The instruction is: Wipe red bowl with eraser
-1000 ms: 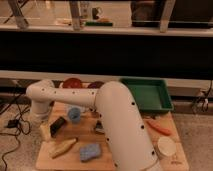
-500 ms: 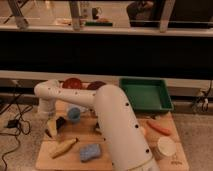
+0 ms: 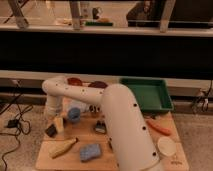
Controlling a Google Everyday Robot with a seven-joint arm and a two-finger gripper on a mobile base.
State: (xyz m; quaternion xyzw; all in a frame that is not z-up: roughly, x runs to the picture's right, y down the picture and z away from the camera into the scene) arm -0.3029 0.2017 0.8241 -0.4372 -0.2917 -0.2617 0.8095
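The red bowl [image 3: 75, 81] stands at the board's back left, partly hidden behind my white arm. My gripper [image 3: 55, 127] hangs low over the board's left edge, well in front of the bowl and left of the purple bowl [image 3: 74, 114]. It looks open. A black block, the eraser [image 3: 50, 131], lies right at the gripper's tip. I cannot tell whether they touch.
A dark brown bowl [image 3: 98, 85] sits beside the red one. A green tray [image 3: 146, 94] is at the back right. On the wooden board [image 3: 47, 159] lie a pale yellow wedge [image 3: 64, 147], a blue sponge [image 3: 90, 151], a small dark object [image 3: 100, 126], a carrot [image 3: 159, 127] and a white disc [image 3: 166, 146].
My arm's elbow has swung a little to the right and the gripper has dropped slightly toward the board's left edge. The objects on the board have stayed put.
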